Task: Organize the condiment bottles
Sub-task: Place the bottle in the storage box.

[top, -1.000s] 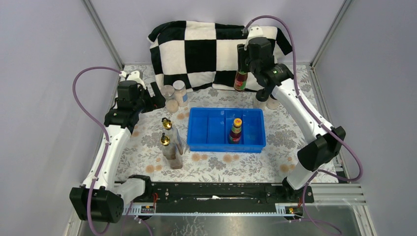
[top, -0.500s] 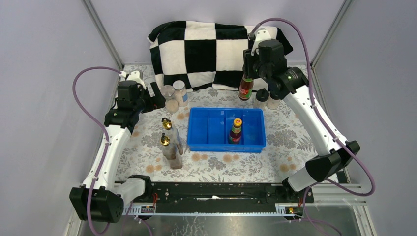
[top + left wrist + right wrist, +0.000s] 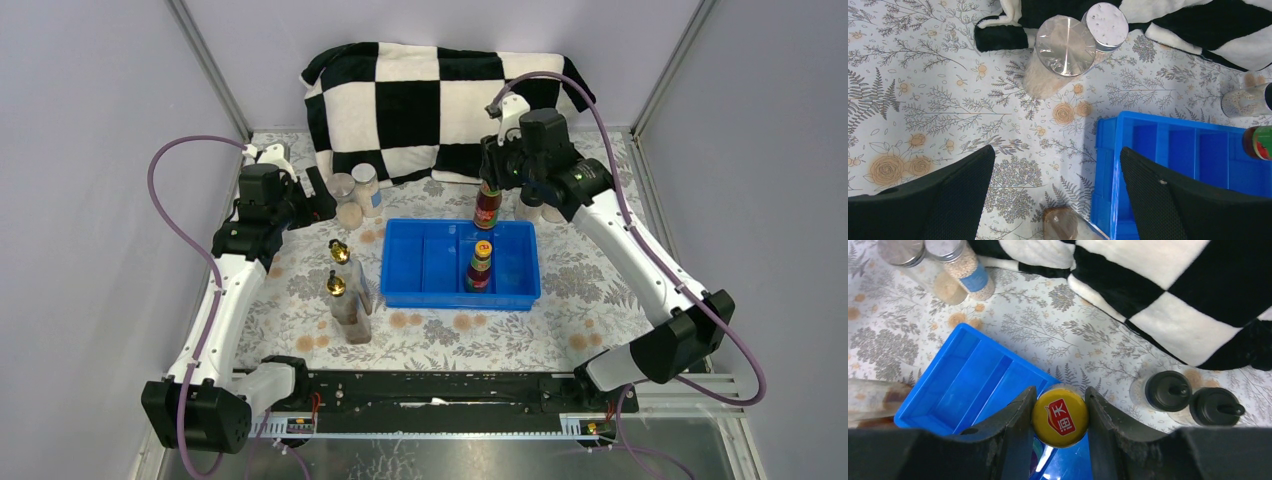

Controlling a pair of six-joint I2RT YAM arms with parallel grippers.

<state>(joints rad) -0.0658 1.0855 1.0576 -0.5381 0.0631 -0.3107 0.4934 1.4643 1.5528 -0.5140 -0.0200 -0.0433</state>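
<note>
Sauce bottle [image 3: 487, 206], in the right end effector [image 3: 490, 181], has neared the tray [image 3: 420, 263].

We log: one sauce bottle [image 3: 487, 205] held upright over the tray's [image 3: 400, 298] far edge, second bottle [image 3: 480, 266] upright inside; gold-topped bottles [image 3: 350, 315], jars [image 3: 366, 190], shakers [image 3: 1168, 391] outside.

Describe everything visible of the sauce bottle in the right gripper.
The held sauce bottle has dark red-brown contents, a red and green label and a yellow cap with a red logo. It hangs upright, clamped at the cap by the right gripper, over the far edge of the blue tray. Contact with the tray is unclear.
</note>
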